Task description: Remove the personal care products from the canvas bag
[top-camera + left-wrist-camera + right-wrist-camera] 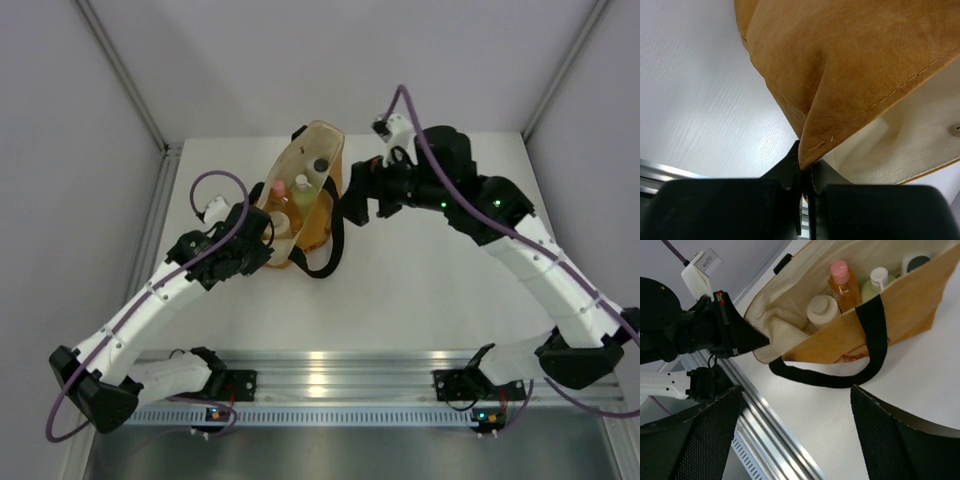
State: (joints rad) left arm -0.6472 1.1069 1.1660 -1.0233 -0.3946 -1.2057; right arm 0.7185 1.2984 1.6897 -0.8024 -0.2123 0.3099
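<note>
The canvas bag [322, 140] stands open at the back middle of the table, its black strap [333, 250] hanging down its right side. Inside it stand a squat white jar [822, 310], an orange-pink bottle [842, 282], a pale yellow-green bottle with a white cap [876, 282] and a white bottle with a dark cap [916, 262]. My left gripper [805, 172] is shut on the bag's near rim corner [812, 145]; it also shows in the top view [268, 238]. My right gripper [800, 435] is open and empty, hovering just right of the bag [352, 205].
An aluminium rail [320, 365] runs along the table's near edge and also shows in the right wrist view [775, 430]. Grey enclosure walls stand at the left, right and back. The bag's strap [840, 377] loops onto the white tabletop.
</note>
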